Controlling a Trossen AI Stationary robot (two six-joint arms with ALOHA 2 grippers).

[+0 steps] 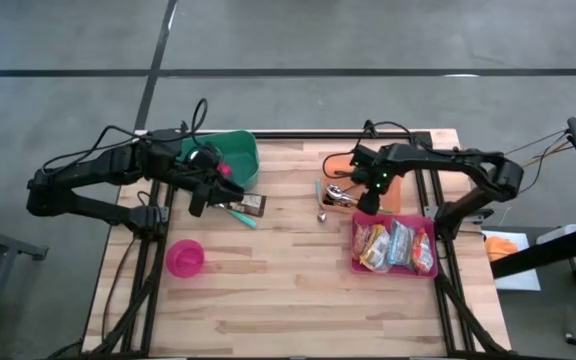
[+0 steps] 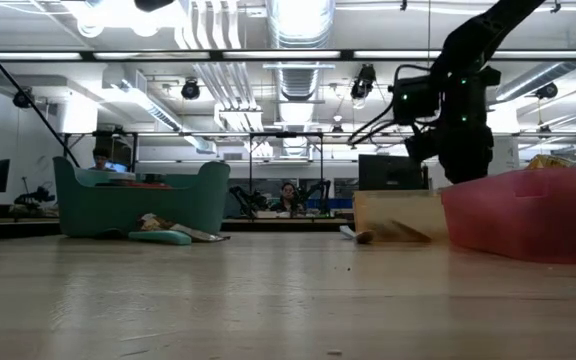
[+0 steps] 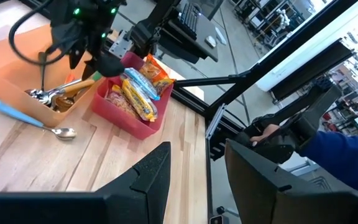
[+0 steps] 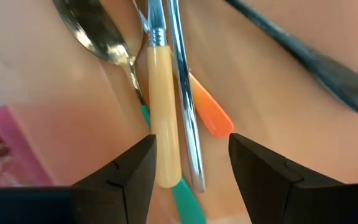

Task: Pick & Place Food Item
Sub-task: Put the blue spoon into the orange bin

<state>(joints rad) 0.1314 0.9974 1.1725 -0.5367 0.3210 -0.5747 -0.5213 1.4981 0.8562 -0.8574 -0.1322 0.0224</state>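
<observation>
Hovering over the orange tray (image 1: pixel 396 196) right of centre, the right end effector (image 4: pixel 191 163) is spread above cream-handled cutlery (image 4: pixel 161 118) running top to bottom. Left end effector (image 3: pixel 197 171) stands spread, empty. Snack packets (image 1: pixel 394 245) fill the red bin (image 1: pixel 356 266).

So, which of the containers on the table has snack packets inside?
The red bin on the right side, beside the orange cutlery tray. It holds the snack packets; the green bin and pink bowl show none.

Table (image 1: pixel 288 290) layout, high view, clock from centre: cutlery tray (image 1: pixel 353 195) at 2, spoon (image 1: pixel 321 203) on wood just beside its 9 side. Snack bin (image 1: pixel 395 245) at 4, touching tray's 6 side, packets (image 1: pixel 398 243) inside. Tub (image 1: pixel 230 158) at 10. Bowl (image 1: pixel 185 257) at 8. Wrapped bar (image 1: pixel 252 203) and utensil (image 1: pixel 238 213) at 9, below tub.
</observation>
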